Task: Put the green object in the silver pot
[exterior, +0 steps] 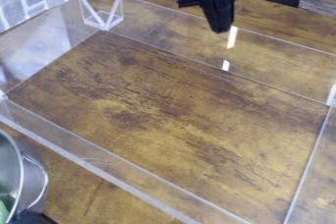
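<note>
My gripper [219, 27] hangs at the top of the camera view, dark and pointing down over the far side of the wooden board. Its fingers are together with nothing between them. The silver pot [19, 174] shows only as a curved shiny rim in the bottom left corner, outside the clear wall. A bright sliver of the green object [6, 209] lies at the very left edge, against the pot's rim; whether it is inside or beside the pot I cannot tell. The gripper is far from both, across the whole board.
Clear acrylic walls [92, 154] fence the brown wooden board [171, 100] on all sides. A clear triangular stand [100, 12] sits at the far left corner. A brick-patterned wall runs along the top left.
</note>
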{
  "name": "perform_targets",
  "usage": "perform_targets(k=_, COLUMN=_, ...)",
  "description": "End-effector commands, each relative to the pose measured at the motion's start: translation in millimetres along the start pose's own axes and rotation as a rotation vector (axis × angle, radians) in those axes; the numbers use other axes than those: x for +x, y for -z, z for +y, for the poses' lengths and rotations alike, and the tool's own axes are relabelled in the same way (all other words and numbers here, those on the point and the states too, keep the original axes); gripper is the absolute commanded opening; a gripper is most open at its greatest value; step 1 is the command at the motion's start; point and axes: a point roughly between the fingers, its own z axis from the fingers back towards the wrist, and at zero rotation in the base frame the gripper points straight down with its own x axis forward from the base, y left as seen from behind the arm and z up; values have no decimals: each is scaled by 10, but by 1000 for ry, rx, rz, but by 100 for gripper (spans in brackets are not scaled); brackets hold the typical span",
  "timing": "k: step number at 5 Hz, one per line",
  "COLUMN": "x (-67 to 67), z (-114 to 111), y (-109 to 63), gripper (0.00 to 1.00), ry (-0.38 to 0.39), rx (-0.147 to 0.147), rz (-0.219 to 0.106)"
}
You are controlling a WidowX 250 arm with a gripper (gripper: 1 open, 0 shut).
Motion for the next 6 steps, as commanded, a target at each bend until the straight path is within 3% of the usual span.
perform_targets(k=1, x=-71, z=-205, y=-285, gripper=0, ry=60, rx=-38, rz=-122)
perform_targets(k=2, x=-26, z=-209, y=-324, gripper=0, ry=80, rx=-52, rz=-144)
perform_targets(k=6, x=146, z=-203, y=-334, gripper=0, ry=155, rx=-59, rz=-217)
